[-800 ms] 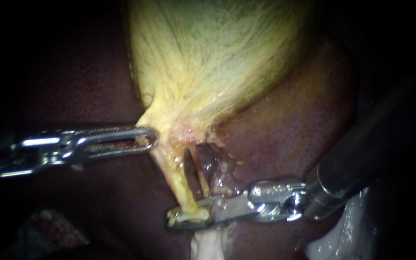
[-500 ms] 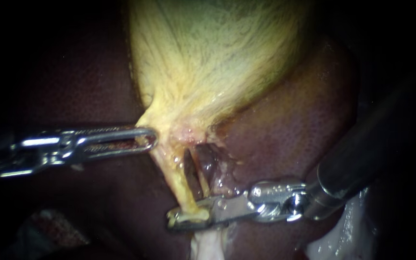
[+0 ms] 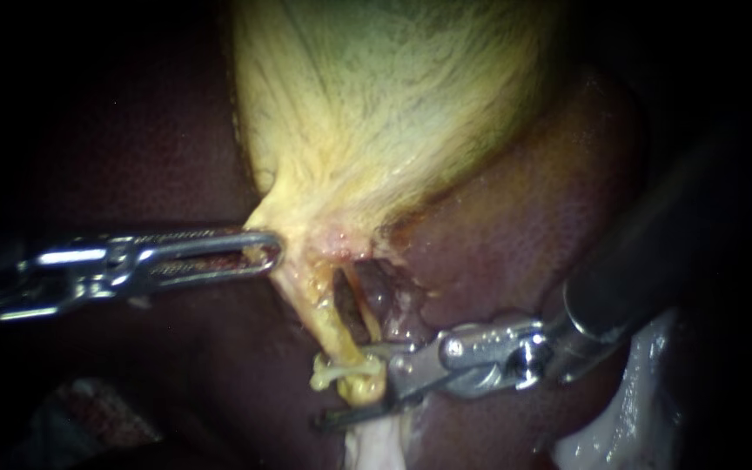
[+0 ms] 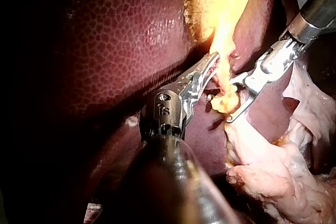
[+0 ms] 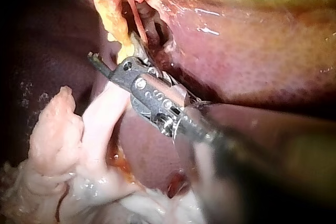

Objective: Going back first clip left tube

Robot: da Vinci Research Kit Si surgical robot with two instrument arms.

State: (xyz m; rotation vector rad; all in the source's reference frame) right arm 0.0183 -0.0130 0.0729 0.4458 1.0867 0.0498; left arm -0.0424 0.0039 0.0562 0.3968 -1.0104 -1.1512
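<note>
The yellow gallbladder (image 3: 376, 113) hangs over the dark liver (image 3: 524, 235). My left instrument (image 3: 273, 252) has its jaws shut on the gallbladder's narrow neck and holds it taut; the left wrist view shows the same grip (image 4: 212, 62). The pale left tube (image 3: 328, 318) runs down from the neck, with a darker tube (image 3: 364, 305) just to its right. A pale clip (image 3: 331, 374) sits across the left tube's lower end. My right instrument (image 3: 354, 387) stands with jaws open, one on each side of the clipped tube (image 4: 226, 100), as the right wrist view confirms (image 5: 113, 48).
Pale, loose fatty tissue lies below the tubes (image 3: 376, 444) and at the lower right (image 3: 620, 418); it also shows beside my right instrument (image 5: 63, 140) (image 4: 273, 177). Dark liver surface surrounds the site.
My right instrument's jaws, closed around the left tube's lower end before, have opened; the clip now shows on the tube and the shaft has drawn slightly left and up. The left instrument has not moved.
</note>
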